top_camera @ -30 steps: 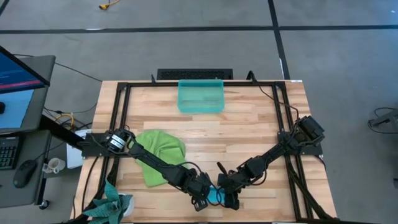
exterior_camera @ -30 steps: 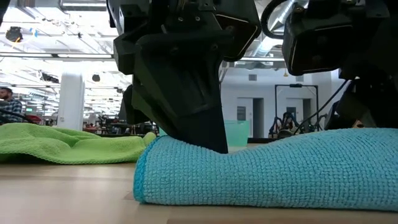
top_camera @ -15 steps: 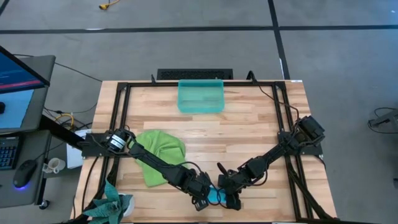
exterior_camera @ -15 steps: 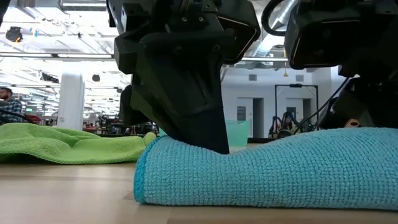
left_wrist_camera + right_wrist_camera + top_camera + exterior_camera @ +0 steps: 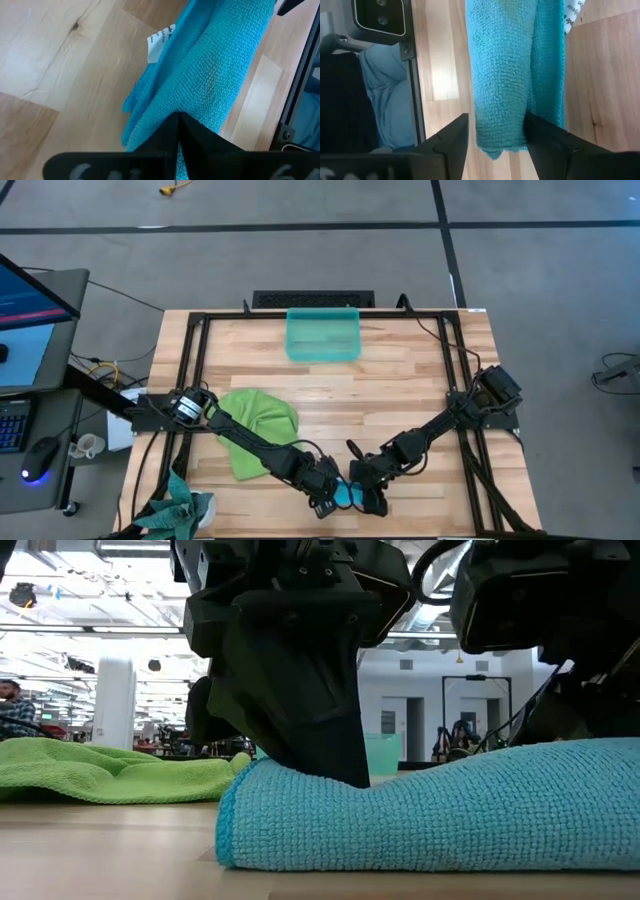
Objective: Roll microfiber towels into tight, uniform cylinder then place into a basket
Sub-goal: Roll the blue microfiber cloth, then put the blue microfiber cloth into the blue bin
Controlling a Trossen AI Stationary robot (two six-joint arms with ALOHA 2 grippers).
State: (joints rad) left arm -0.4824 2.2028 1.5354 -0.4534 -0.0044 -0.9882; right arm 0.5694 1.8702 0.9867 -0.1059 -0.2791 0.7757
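At nine o'clock on the table [image 5: 400,390] the lime green towel [image 5: 258,424] lies crumpled and loose, where it was a second ago. The left tool [image 5: 178,120] is at six o'clock near the front edge, its fingers pinched together on the rolled blue towel [image 5: 430,815], unchanged. Just right of it, the right tool [image 5: 496,131] now stands wide, one finger on each side of the roll's end; it has spread since the earlier frame, and the towel's right end sits slightly higher in the low view. The basket [image 5: 322,335] rests at twelve o'clock by the far edge, well apart from both towels.
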